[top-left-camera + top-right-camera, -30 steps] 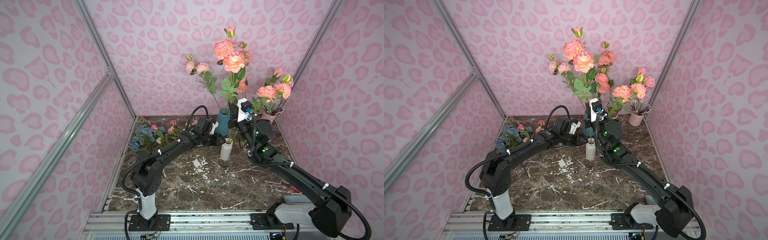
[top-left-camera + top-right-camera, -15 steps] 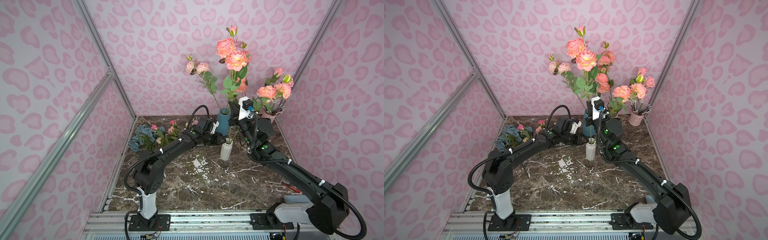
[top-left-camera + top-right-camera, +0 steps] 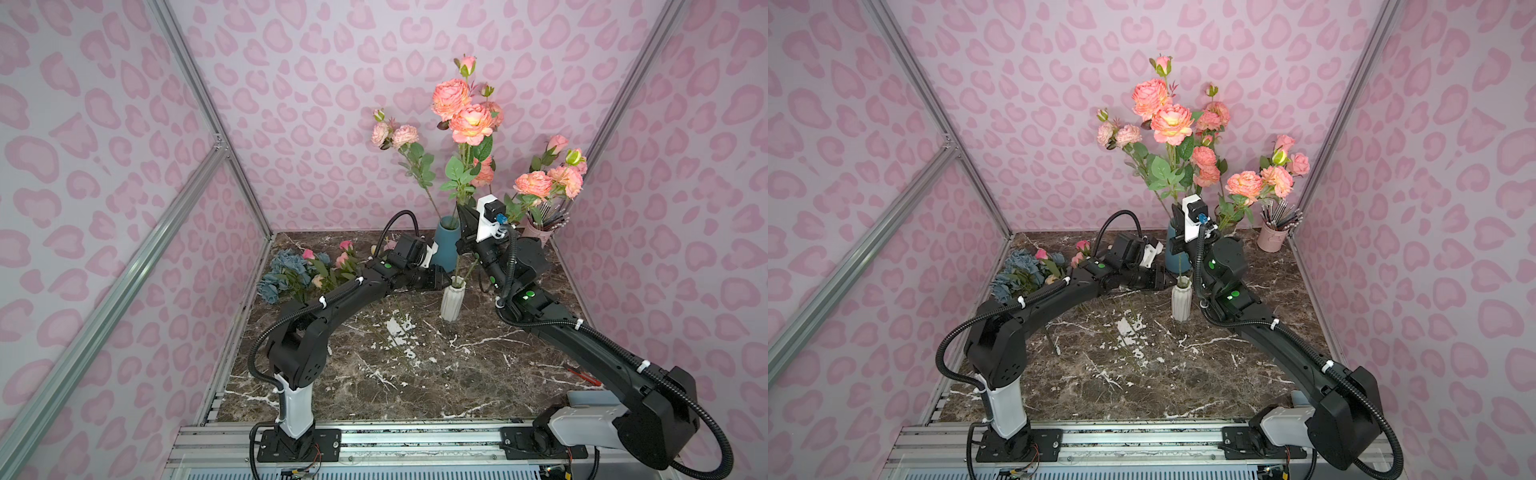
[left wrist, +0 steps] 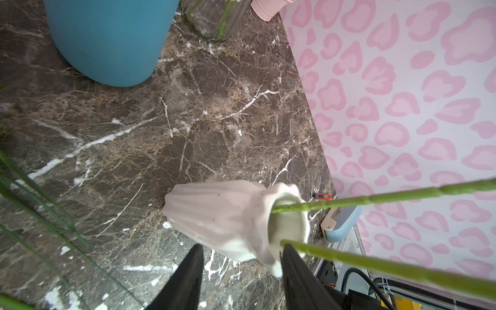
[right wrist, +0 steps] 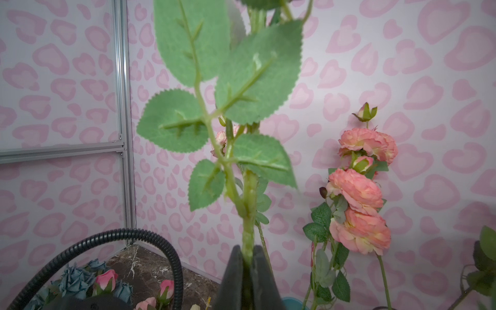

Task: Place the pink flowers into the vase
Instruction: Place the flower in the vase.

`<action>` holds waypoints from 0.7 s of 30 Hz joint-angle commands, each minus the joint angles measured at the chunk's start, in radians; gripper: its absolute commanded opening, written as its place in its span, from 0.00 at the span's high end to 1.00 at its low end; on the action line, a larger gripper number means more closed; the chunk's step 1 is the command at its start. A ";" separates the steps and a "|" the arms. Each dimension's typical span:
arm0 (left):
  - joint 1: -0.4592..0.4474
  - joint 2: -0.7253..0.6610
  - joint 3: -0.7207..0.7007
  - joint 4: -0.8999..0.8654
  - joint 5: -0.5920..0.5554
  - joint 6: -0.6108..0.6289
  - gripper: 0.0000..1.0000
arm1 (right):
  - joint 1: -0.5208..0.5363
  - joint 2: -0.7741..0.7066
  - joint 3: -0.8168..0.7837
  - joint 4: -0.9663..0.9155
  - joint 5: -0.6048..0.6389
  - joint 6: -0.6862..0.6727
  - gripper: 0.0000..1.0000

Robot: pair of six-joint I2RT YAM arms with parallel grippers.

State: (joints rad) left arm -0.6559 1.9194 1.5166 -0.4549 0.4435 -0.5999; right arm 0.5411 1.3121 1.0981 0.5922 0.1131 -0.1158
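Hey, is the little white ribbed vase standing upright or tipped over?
Upright: the white vase stands on its base on the marble table, stems rising from its mouth.

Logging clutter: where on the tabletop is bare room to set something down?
Bare: the front middle of the tabletop, between the arm bases, before the white vase; thin stems lie there. Crowded: the back, with blue vase, pink cup, flower pile, and right gripper holding pink flowers above the white vase.

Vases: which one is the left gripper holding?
None: the left gripper is part open beside the white ribbed vase's mouth; the blue vase and glass vase stand apart, untouched.
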 commanded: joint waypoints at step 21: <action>0.000 0.006 -0.004 0.003 -0.023 0.025 0.50 | 0.010 0.013 -0.138 0.001 0.036 0.034 1.00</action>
State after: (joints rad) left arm -0.6563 1.9224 1.5150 -0.4603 0.4358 -0.5915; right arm 0.5491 1.3201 0.9665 0.5663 0.1364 -0.0937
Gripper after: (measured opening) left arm 0.503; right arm 0.089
